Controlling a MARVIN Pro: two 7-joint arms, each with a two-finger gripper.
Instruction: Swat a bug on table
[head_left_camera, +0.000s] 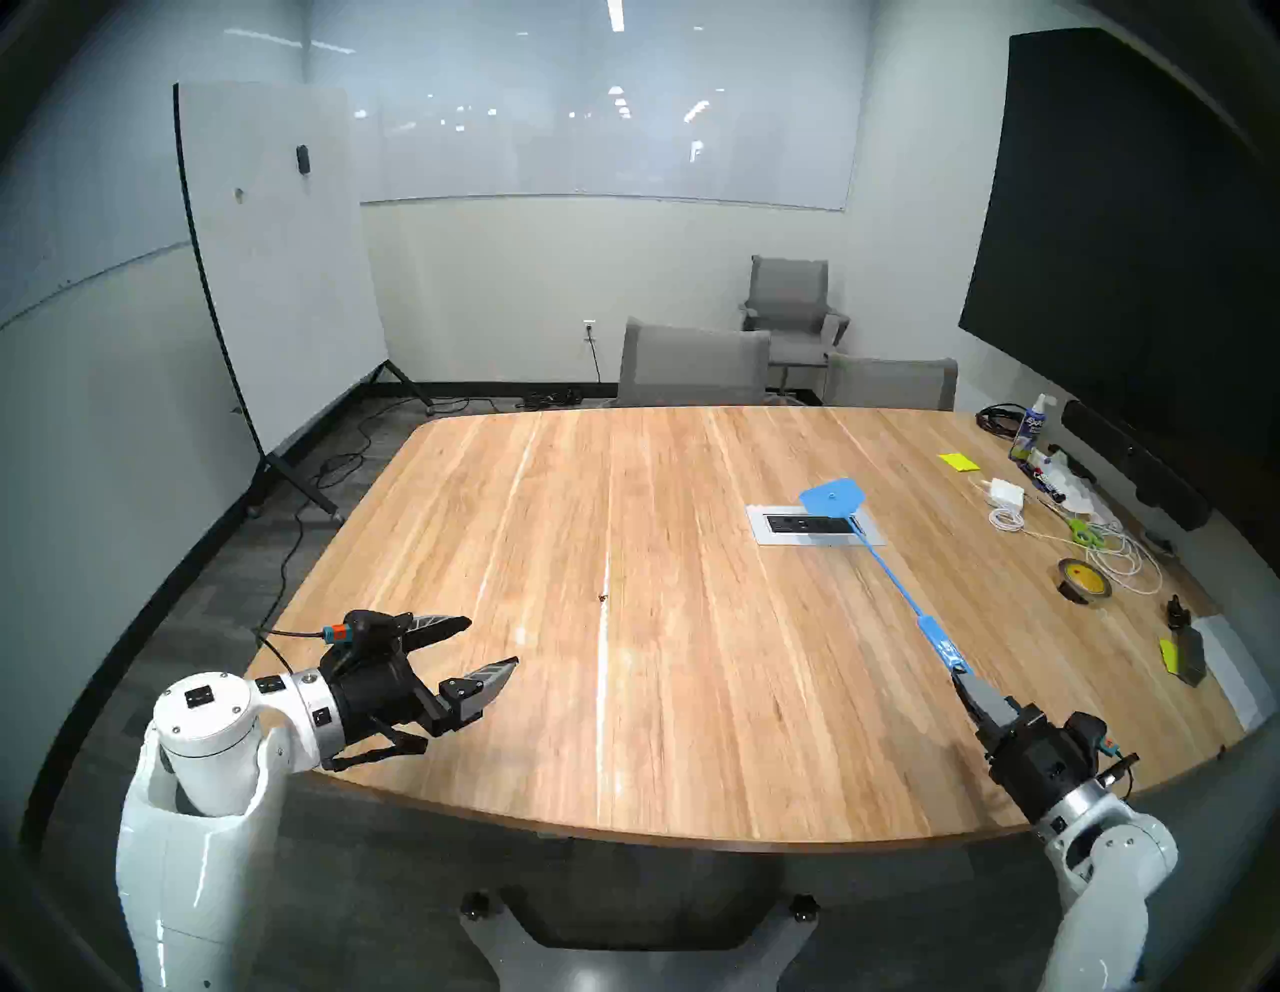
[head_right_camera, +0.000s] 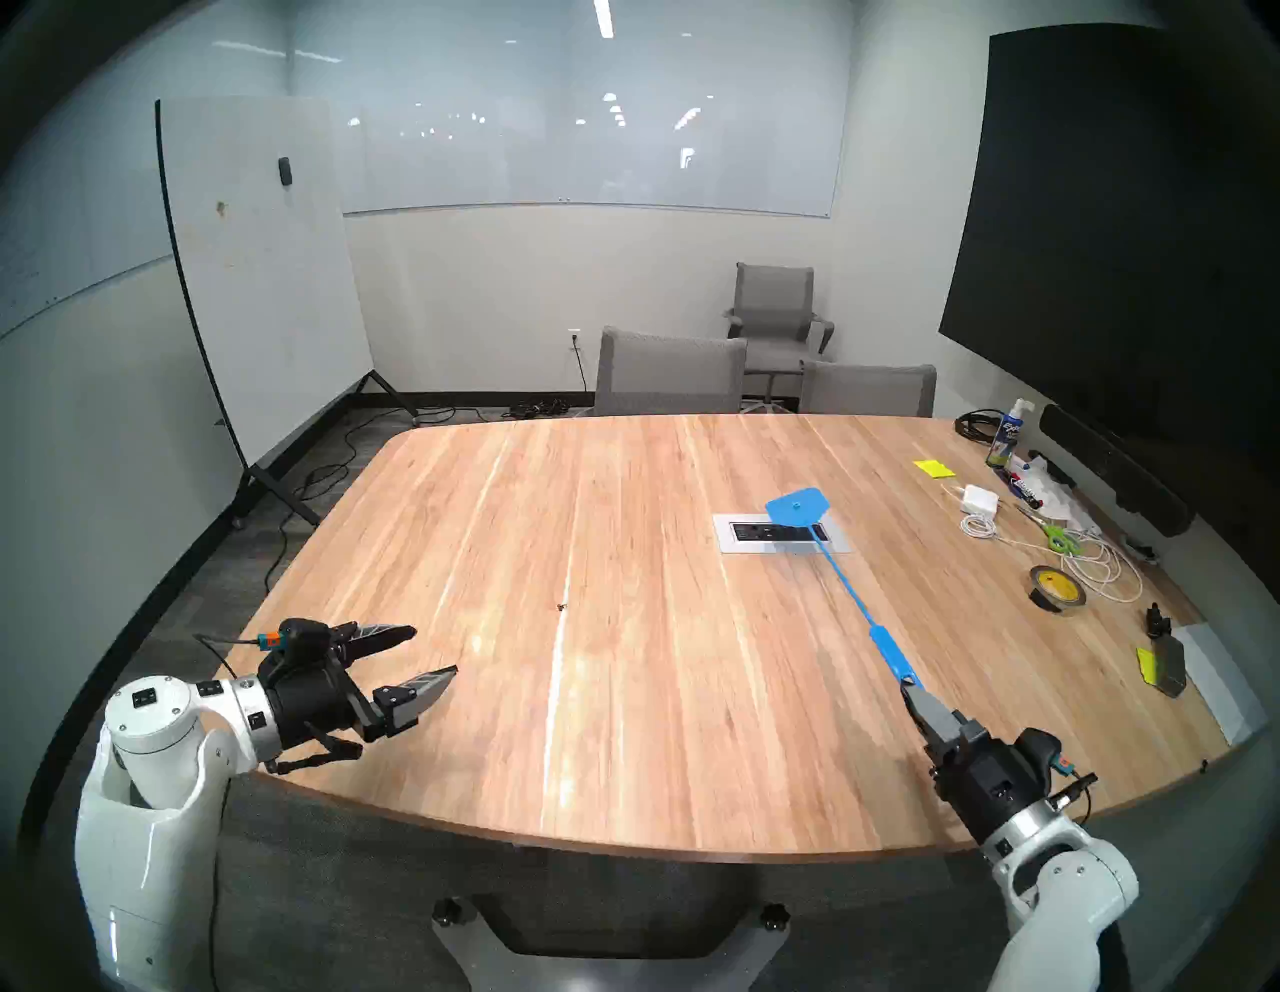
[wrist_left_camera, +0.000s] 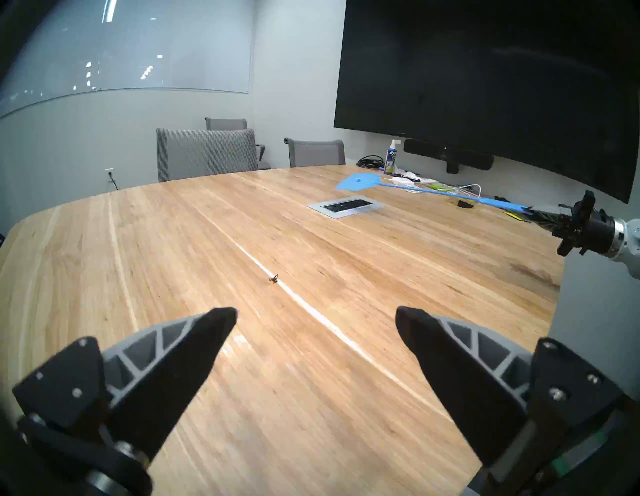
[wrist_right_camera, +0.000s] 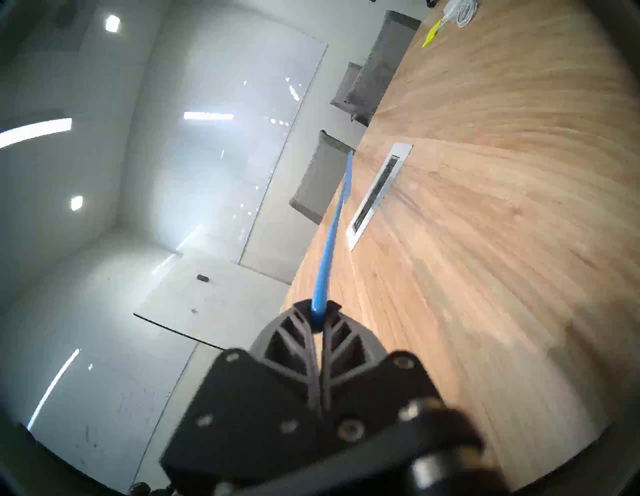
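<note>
From the head's left eye, the table is seen as a broad slab of light wood planks with streaky grain and rounded corners, and a grey rectangular outlet panel is set flush into it. The bug, a tiny dark speck, is found on a pale plank near the middle, ahead of the left gripper, whose ribbed black fingers are spread wide and hold nothing. The right gripper is clamped on the flat handle of a blue plastic fly swatter, whose thin shaft runs out to a flat paddle held above the panel, well apart from the bug.

From the head's right eye, the same layout is shown: the bug lies between the two arms, nearer the left.

In the left wrist view, two tapered black fingertips are seen parted, and the bug, with thin legs, sits beyond them beside a bright streak in the grain.

In the right wrist view, the latticed grey fingers are pressed together on the swatter's handle, with the paddle seen edge-on.
</note>
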